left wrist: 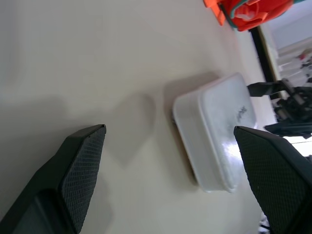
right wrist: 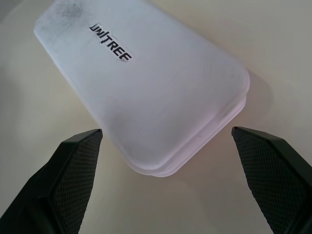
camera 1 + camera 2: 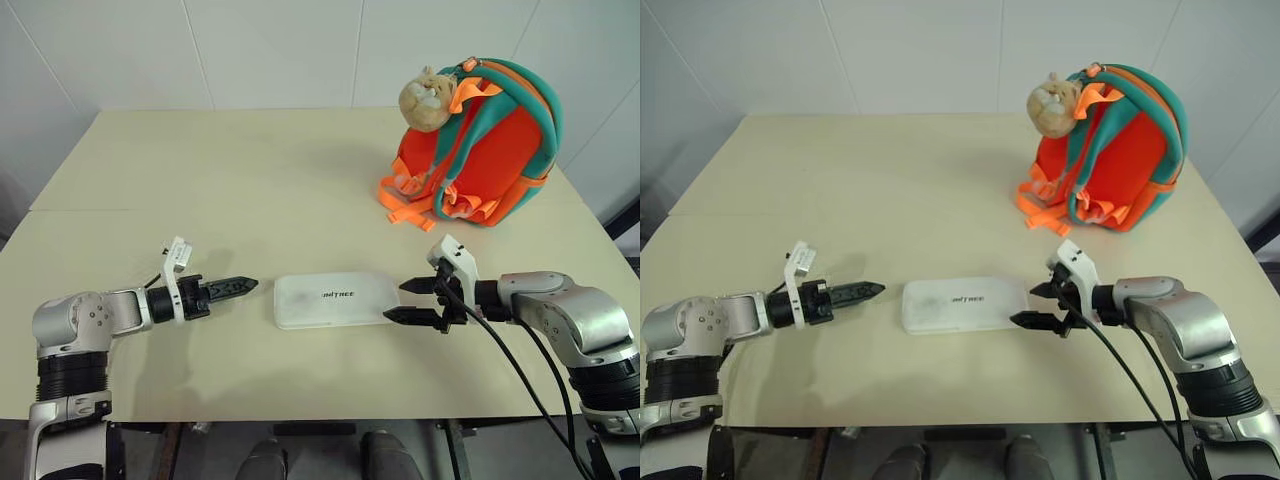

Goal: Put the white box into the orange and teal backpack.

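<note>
The white box [image 3: 334,299] lies flat on the tabletop [image 3: 250,190] between the left pincer [image 3: 232,288] and right pincer [image 3: 407,301], both spread wide and empty, so grasping comes next, then carrying it to the orange and teal backpack [image 3: 495,160] standing well apart

Both arms reach in low from the near edge of the table, forearms angled toward each other. The left gripper [image 3: 236,287] points right and slightly downward with its fingers spread wide. The right gripper [image 3: 407,301] points left, its jaws likewise parted wide, holding nothing.
</note>
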